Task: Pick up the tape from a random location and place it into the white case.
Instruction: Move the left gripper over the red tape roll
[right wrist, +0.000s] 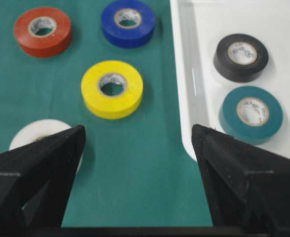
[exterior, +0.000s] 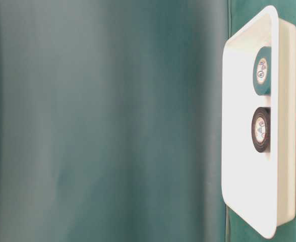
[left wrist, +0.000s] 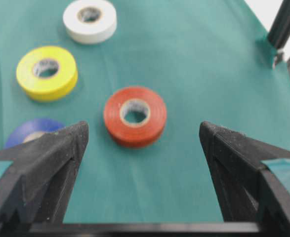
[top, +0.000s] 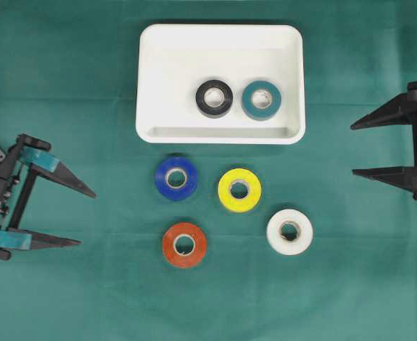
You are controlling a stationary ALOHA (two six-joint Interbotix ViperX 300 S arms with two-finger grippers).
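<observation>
Tape rolls lie in two groups on the green cloth [top: 66, 92]. Four sit loose below the white case [top: 151, 78] in the overhead view: blue roll [top: 176, 178] just under the case's near rim, yellow roll [top: 239, 190] to its right, red roll [top: 184, 244] lower down, white roll [top: 290, 231] at lower right. None of them touch. Inside the case lie two more — black roll [top: 214, 98] and teal roll [top: 261, 99], flat and side by side near the middle of the floor, close but apart.

Left gripper [top: 84, 217] sits at the left edge of the table, jaws spread wide and holding nothing; its wrist camera looks between the fingers at the red roll, which lies ahead of the tips, well apart from them. Right gripper [top: 351, 149] hangs at the right edge — also wide open, empty, with its fingers pointing toward the rolls and the case's corner.
</observation>
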